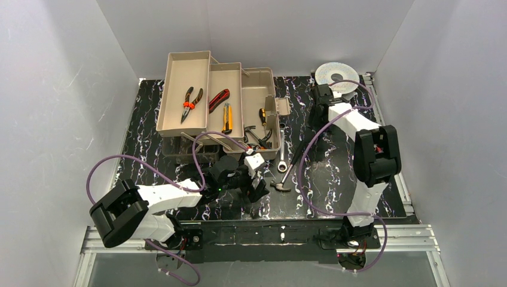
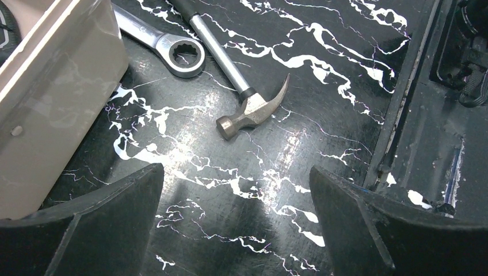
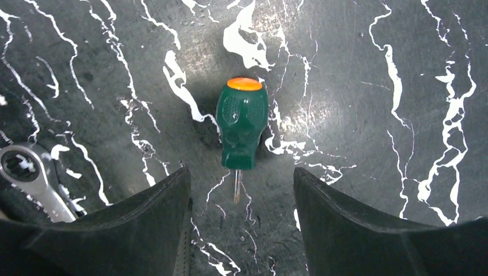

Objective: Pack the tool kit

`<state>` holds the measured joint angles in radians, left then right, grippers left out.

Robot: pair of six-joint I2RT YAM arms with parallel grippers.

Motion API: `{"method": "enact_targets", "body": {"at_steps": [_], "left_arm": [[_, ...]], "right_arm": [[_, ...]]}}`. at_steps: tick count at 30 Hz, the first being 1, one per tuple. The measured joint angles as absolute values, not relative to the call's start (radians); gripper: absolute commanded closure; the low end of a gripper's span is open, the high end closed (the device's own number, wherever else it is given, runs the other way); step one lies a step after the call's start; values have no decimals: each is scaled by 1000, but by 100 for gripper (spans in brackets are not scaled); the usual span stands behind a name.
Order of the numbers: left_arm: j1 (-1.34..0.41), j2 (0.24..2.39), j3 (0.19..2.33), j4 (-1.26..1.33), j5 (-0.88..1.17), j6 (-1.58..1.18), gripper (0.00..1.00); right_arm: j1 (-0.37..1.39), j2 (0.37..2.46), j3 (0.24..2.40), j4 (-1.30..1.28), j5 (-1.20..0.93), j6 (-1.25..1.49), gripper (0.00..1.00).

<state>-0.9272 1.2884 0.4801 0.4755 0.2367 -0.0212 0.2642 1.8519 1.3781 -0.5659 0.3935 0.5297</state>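
The beige toolbox (image 1: 179, 63) stands open at the back left with its trays folded out. Orange-handled pliers (image 1: 191, 103), a red-handled tool (image 1: 219, 100) and a yellow knife (image 1: 227, 118) lie in the trays. My left gripper (image 2: 236, 169) is open and empty, low over the mat (image 1: 335, 173) beside the toolbox wall (image 2: 52, 98). A claw hammer (image 2: 250, 112) and a ratchet wrench (image 2: 172, 52) lie just ahead of it. My right gripper (image 3: 240, 172) is open above a stubby green screwdriver (image 3: 241, 123) with an orange cap. The screwdriver's tip points between the fingers and nothing touches it.
A round silver wire spool (image 1: 336, 75) sits at the back right behind the right gripper (image 1: 321, 101). The wrench (image 1: 281, 155) and the hammer (image 1: 287, 173) lie mid-mat, right of the left gripper (image 1: 260, 190). The wrench end shows in the right wrist view (image 3: 31, 178). White walls enclose the mat.
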Motion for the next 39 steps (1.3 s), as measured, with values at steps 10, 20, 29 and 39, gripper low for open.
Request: {"method": "enact_targets", "body": {"at_steps": [10,20,29,39], "left_arm": [[-927,1288,482,462,233,-18,2],[-931,1285,484,464,234,-19,2],[-931,1251,480,471,220,-18,2],[-931,1216,474,479,200,-18,2]], "right_arm": [[173,1993,1443,-569,260,556,65],[399,1568,1400,-397,9,455,93],[606,1724,1518,-359,-66,401,38],[676,1786,1525,-360,-29,387,16]]}}
